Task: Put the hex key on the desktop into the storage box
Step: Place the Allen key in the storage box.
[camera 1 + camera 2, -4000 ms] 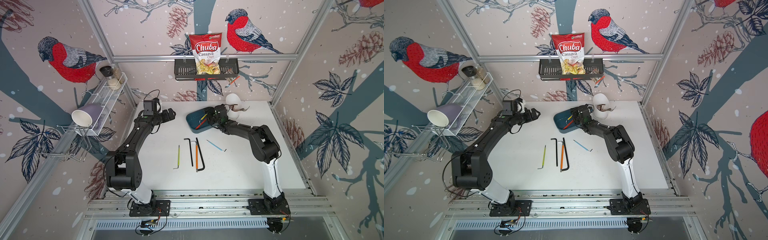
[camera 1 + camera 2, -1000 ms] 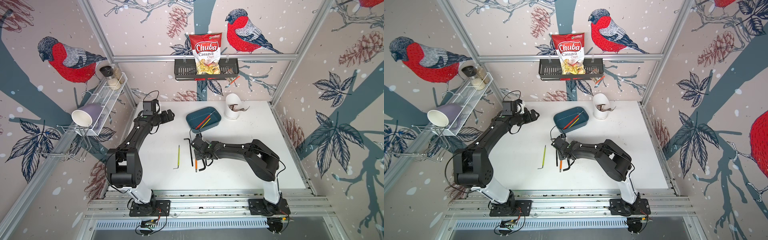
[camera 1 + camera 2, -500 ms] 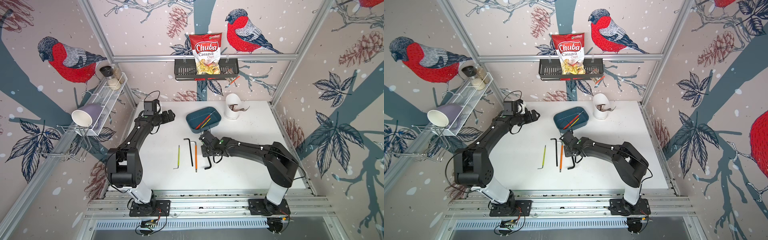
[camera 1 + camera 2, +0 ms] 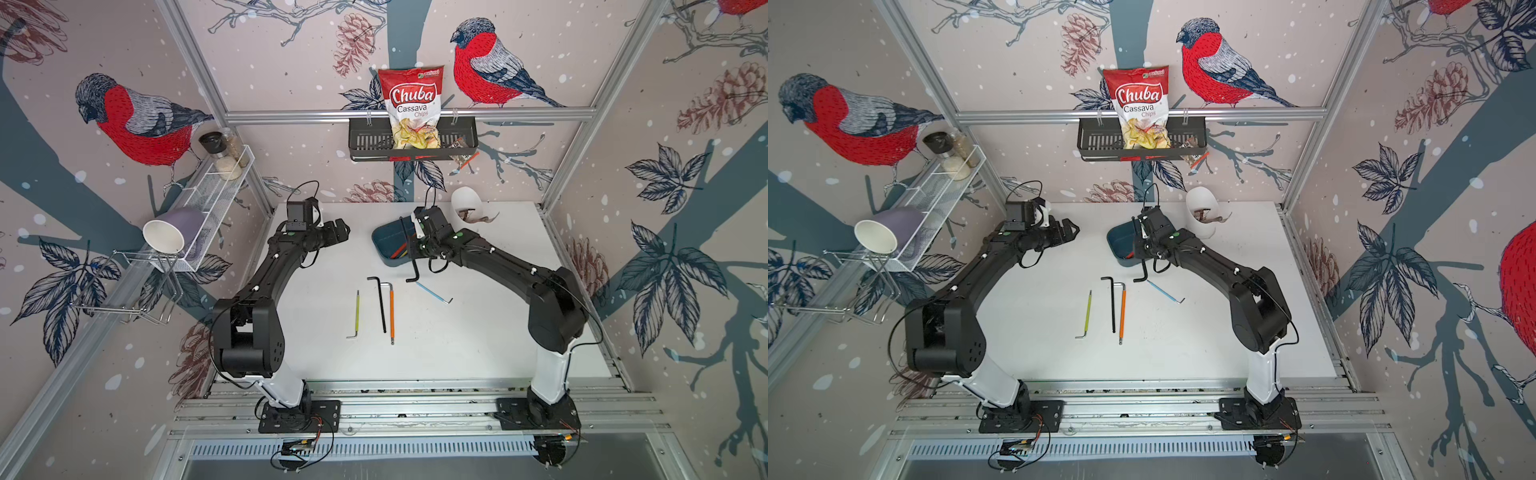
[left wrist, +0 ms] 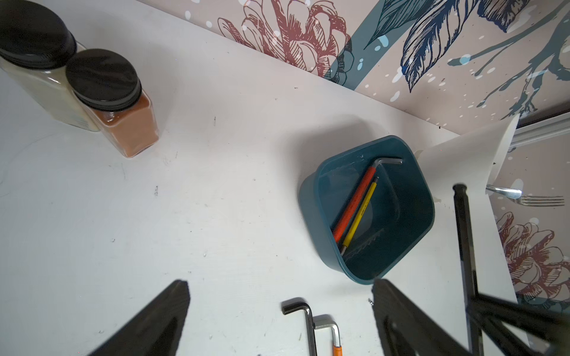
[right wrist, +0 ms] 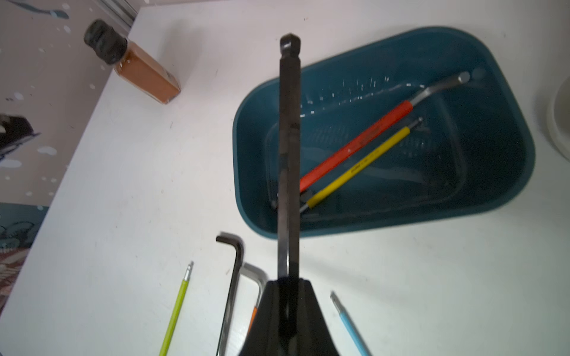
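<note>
While your right pincer (image 6: pixel 288 286) is clamped tight on the thick black hex key (image 6: pixel 289 123), that key is lifted off the surface (image 4: pixel 478 332). Its long shank sticks out past the fingertips and, in the right wrist view, crosses one end of the storage box (image 6: pixel 521 148). In both top views you can see the key (image 4: pixel 411 266) standing steeply at the box's (image 4: pixel 380 245) edge nearest the robot bases, with its short bent end hanging outside the rim.

Inside the box lie a red-sleeved key (image 6: pixel 354 145) and a yellow-sleeved key (image 6: pixel 361 163), side by side.

On the surface in front of the box, between the two arms, you have four more: a green key (image 4: pixel 356 311), a thin black key (image 4: pixel 381 303), an orange key (image 4: pixel 391 311) just beside it, and a blue key (image 4: pixel 434 292) nearest the held one.

Your left pincer (image 4: pixel 343 228) hangs with its fingers spread wide and nothing between them — off to the box's side, apart from it.
</note>
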{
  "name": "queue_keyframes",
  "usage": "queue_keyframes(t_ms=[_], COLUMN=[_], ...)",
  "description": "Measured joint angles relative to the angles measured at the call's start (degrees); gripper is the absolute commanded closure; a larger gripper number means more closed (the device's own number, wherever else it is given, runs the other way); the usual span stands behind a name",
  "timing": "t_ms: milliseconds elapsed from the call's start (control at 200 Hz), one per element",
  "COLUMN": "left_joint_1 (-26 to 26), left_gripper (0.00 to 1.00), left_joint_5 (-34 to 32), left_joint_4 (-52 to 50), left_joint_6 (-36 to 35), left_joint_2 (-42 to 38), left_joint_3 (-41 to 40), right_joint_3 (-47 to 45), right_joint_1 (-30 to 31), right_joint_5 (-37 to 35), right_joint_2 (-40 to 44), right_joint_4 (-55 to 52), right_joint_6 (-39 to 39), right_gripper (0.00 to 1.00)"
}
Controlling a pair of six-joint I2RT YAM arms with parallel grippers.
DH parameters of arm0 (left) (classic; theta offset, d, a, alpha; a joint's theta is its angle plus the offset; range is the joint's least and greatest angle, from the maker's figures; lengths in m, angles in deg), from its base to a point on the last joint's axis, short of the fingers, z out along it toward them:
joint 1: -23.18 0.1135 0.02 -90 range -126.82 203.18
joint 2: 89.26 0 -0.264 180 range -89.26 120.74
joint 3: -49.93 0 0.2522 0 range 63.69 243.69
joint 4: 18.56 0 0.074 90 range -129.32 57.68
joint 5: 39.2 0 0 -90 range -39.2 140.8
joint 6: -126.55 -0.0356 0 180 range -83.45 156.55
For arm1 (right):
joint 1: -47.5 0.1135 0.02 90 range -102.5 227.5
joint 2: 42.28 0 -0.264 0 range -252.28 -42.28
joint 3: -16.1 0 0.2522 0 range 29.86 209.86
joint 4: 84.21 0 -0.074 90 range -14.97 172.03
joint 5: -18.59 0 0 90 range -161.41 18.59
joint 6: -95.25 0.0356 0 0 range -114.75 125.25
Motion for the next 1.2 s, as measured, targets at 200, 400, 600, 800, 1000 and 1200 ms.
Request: queue_keyframes(t_ms=[200,400,600,800,1000,1200], left_joint_1=[0.0,0.0,0.0,0.0,0.0,0.0], left_gripper=[0.04,0.04,0.04,0.04,0.04,0.04], left_joint_5=[0.46,1.79,2.73,3.34,3.32,3.34], left_joint_4=[0.02,0.09,0.26,0.48,0.52,0.98], left_joint_6=[0.04,0.48,0.61,1.16,1.68,1.9], left_joint_2=[-0.02,-0.07,-0.92,-2.03,-3.13,-3.98], left_joint_3=[0.0,0.0,-0.15,-0.39,-0.85,-0.98], right_joint_3=[4.92,-3.5,-8.79,-9.92,-8.57,-2.75], right_joint_1=[-3.58,-6.01,-5.31,-4.66,-4.0,-2.84], right_joint_5=[5.55,7.96,4.98,-0.66,-7.23,-10.73], right_joint_2=[-5.68,-5.33,-5.55,-8.35,-10.56,-14.25], right_joint_4=[2.19,15.96,28.96,35.91,36.87,35.32], right_joint_6=[9.88,26.45,41.31,50.8,55.74,56.83], right_gripper=[1.0,1.0,1.0,1.0,1.0,1.0])
